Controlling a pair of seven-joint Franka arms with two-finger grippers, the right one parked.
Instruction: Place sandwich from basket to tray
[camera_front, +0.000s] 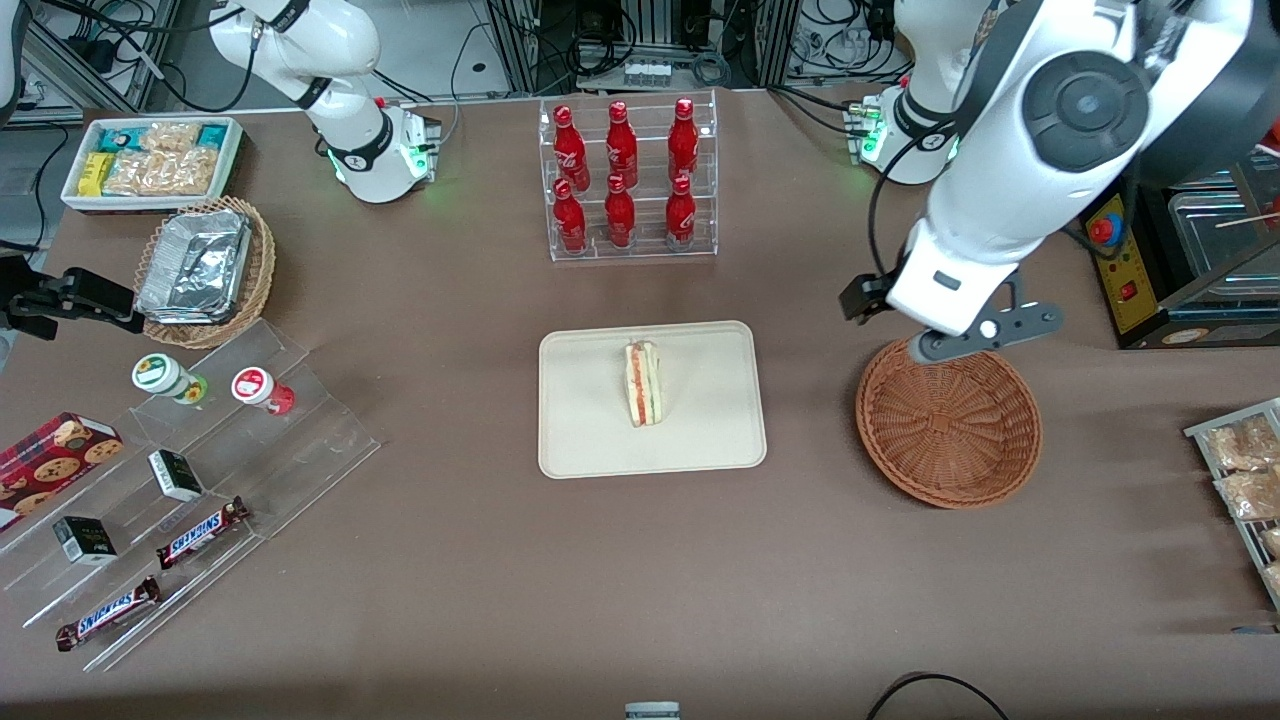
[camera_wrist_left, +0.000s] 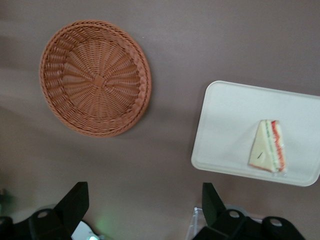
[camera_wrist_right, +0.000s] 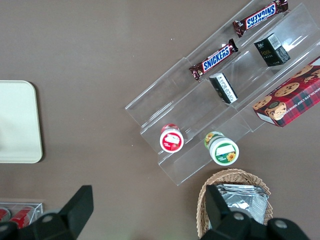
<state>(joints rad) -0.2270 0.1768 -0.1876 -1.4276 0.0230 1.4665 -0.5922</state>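
Sandwich (camera_front: 643, 384) sits on tray (camera_front: 700, 440) near its centre, standing on edge w/ red and green filling stripe facing up; long axis runs 12-to-6 in front view. Tray lies mid-table, flat, nothing else on it. Basket (camera_front: 948, 425) rests on brown table (camera_front: 480, 600) at 3 o'clock from tray, toward working arm's end, near but apart from tray, w/ nothing in it. Left gripper (camera_wrist_left: 145, 205) hangs high above table, over basket rim farthest from front cam; wrist view looks straight down on basket (camera_wrist_left: 95, 77), tray (camera_wrist_left: 230, 125) and sandwich (camera_wrist_left: 269, 146). Fingers (camera_wrist_left: 75, 202) spread wide apart, holding nothing — only bare table shows between the two dark tips. In front view, gripper body mostly hidden by white arm link, but its dark fingers partly visible at link's lower end. Clear rack w/ six red bottles (camera_front: 625, 180) stands at 12 o'clock from tray, farther from front cam. Toward parked arm's end: tan wicker basket w/ foil containers (camera_front: 200, 265), white bin of snack packets (camera_front: 150, 160), clear stepped display (camera_front: 200, 480) carrying two small jars, small dark boxes, Snickers bars — cookie box (camera_front: 50, 460) beside it. Packets on wire rack (camera_front: 1245, 480) at table edge toward working arm's end.
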